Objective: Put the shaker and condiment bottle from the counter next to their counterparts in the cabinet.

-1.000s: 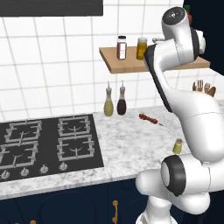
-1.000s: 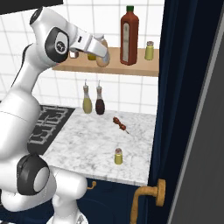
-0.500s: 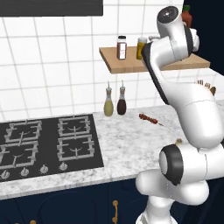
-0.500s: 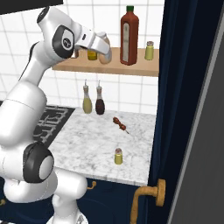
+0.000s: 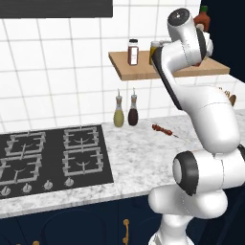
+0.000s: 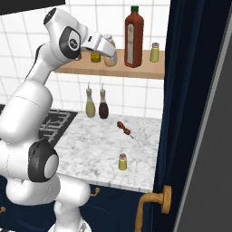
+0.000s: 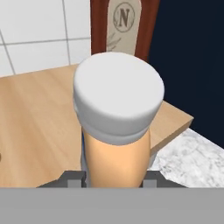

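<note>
Carrying the bottle point(image 7: 116, 131) in closed fingers point(image 7: 74, 177) over the shelf point(image 6: 136, 71), just beside the red-brown bottle point(image 6: 133, 38); next, I'd say: lower, release, then fetch the shaker point(image 6: 122, 161) off the counter point(image 6: 90, 149)

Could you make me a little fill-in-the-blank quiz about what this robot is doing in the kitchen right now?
1. The gripper is shut on the peach-orange condiment bottle, which has a ____ cap.
2. The tall red-brown bottle stands on the wooden ____.
3. One small yellow-green shaker sits on the marbled ____.
4. The two cruets stand against the tiled ____.

Missing words: white; shelf; counter; wall
</note>
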You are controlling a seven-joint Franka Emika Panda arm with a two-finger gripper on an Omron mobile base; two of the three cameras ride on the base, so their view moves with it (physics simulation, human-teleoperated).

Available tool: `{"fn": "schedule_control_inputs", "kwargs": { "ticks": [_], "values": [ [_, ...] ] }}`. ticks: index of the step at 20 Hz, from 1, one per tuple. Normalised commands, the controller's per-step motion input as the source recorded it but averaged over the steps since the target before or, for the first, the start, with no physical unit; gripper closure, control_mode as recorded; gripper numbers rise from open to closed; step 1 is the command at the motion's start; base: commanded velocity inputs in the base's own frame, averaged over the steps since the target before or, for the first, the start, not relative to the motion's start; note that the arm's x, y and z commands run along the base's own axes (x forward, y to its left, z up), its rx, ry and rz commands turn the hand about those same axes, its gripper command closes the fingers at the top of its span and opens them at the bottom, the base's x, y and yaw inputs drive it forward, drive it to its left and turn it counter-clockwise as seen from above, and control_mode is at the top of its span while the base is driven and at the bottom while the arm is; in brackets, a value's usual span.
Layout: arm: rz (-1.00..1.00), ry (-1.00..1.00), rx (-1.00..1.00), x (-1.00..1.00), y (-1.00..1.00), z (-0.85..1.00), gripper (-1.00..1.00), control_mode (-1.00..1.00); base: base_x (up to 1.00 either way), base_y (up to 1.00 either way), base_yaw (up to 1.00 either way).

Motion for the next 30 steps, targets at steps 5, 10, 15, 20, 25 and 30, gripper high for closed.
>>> {"fn": "schedule_control_inputs", "kwargs": {
  "ticks": [5,10,15,20,25,30],
  "values": [
    [0.0,0.0,0.0,0.14,0.0,-0.12,1.0,-1.0,0.0,0.0,0.0],
    [0.0,0.01,0.0,0.11,0.0,-0.11,1.0,-1.0,0.0,0.0,0.0],
    [0.0,0.02,0.0,0.13,0.0,-0.16,-1.0,-1.0,0.0,0.0,0.0],
    [0.0,0.0,0.0,0.02,0.0,-0.04,-1.0,-1.0,0.0,0.0,0.0],
    [0.0,0.0,0.0,0.0,0.0,0.0,-1.0,-1.0,0.0,0.0,0.0],
    [0.0,0.0,0.0,-0.08,0.0,0.0,-1.0,-1.0,0.0,0.0,0.0]
  ]
}}
